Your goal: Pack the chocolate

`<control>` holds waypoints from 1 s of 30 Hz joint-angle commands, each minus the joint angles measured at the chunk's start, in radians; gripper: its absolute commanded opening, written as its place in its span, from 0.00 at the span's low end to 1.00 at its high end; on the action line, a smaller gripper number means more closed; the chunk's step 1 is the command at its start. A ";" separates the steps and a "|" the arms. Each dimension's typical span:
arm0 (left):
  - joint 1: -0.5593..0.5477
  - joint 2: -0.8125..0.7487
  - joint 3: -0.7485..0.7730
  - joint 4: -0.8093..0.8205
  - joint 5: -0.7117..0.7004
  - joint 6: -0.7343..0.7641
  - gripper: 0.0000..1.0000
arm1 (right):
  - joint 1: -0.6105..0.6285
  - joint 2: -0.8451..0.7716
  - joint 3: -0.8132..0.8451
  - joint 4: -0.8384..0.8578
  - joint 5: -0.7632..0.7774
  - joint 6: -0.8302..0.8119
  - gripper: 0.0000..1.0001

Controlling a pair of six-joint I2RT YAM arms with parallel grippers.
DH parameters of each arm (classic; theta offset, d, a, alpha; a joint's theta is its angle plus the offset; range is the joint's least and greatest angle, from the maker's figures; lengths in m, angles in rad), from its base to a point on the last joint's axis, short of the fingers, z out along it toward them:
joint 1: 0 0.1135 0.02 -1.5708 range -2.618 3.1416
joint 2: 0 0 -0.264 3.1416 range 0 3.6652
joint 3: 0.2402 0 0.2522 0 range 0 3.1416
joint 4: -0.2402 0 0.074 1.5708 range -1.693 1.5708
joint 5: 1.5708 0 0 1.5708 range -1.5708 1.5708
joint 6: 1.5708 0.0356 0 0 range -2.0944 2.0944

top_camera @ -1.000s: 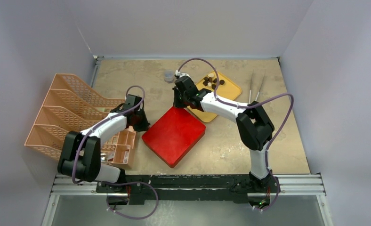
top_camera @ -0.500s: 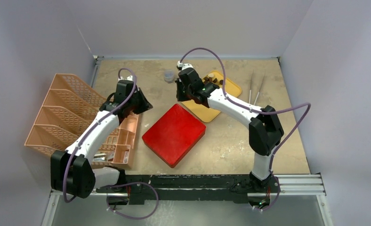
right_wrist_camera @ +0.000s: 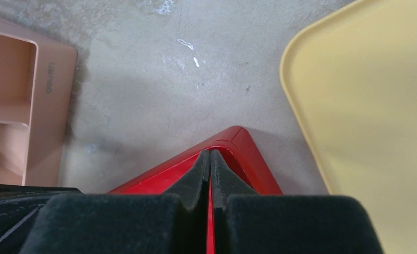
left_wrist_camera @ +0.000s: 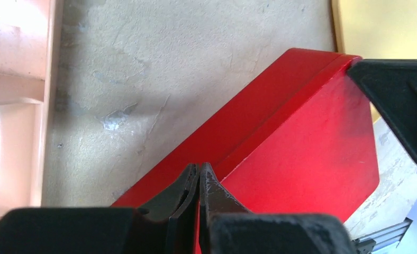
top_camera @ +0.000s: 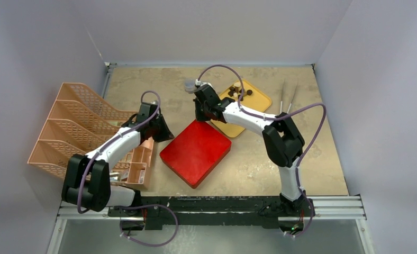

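Observation:
The chocolate [top_camera: 239, 92] is several tiny dark and light chunks lying on the far end of a yellow tray [top_camera: 254, 106]. A closed red box [top_camera: 196, 152] lies flat in the middle of the table. My left gripper [top_camera: 161, 132] is shut and empty, its tips [left_wrist_camera: 198, 168] over the box's left edge [left_wrist_camera: 301, 143]. My right gripper [top_camera: 200, 113] is shut and empty, its tips [right_wrist_camera: 210, 154] over the box's far corner [right_wrist_camera: 243, 142]. The right gripper's black finger also shows in the left wrist view [left_wrist_camera: 402, 100]. No chocolate shows in either wrist view.
A peach file rack [top_camera: 74, 124] stands at the left, with a small peach organizer [top_camera: 137, 164] beside the red box. A small clear cup [top_camera: 189, 85] stands at the back. Tweezers [top_camera: 286, 100] lie at the back right. The yellow tray's rim [right_wrist_camera: 296, 106] lies close right of my right gripper.
Both arms reached farther away from the box half a second ago and have come back to its edges. The red box has not moved.

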State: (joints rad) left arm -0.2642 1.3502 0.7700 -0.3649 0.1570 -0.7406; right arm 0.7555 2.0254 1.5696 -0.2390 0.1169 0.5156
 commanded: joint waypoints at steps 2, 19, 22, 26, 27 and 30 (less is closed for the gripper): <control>-0.003 -0.048 0.087 0.000 -0.021 0.016 0.03 | -0.005 -0.057 0.014 -0.064 0.031 -0.023 0.00; -0.004 -0.241 0.132 -0.110 0.042 0.180 0.25 | -0.004 -0.497 -0.275 -0.063 -0.051 -0.066 0.08; -0.004 -0.297 0.144 -0.114 0.033 0.210 0.34 | -0.004 -0.613 -0.346 -0.063 -0.023 -0.051 0.21; -0.004 -0.349 0.176 -0.128 0.018 0.234 0.54 | -0.004 -0.761 -0.418 -0.078 0.039 -0.023 0.40; -0.004 -0.356 0.186 -0.139 0.004 0.238 0.59 | -0.004 -0.795 -0.433 -0.088 0.052 -0.020 0.44; -0.004 -0.389 0.214 -0.158 -0.033 0.246 0.64 | -0.004 -0.884 -0.468 -0.127 0.090 0.009 0.58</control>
State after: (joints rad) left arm -0.2646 1.0073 0.9154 -0.5121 0.1703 -0.5373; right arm 0.7525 1.2526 1.1343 -0.3275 0.1272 0.4911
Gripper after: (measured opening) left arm 0.613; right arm 0.499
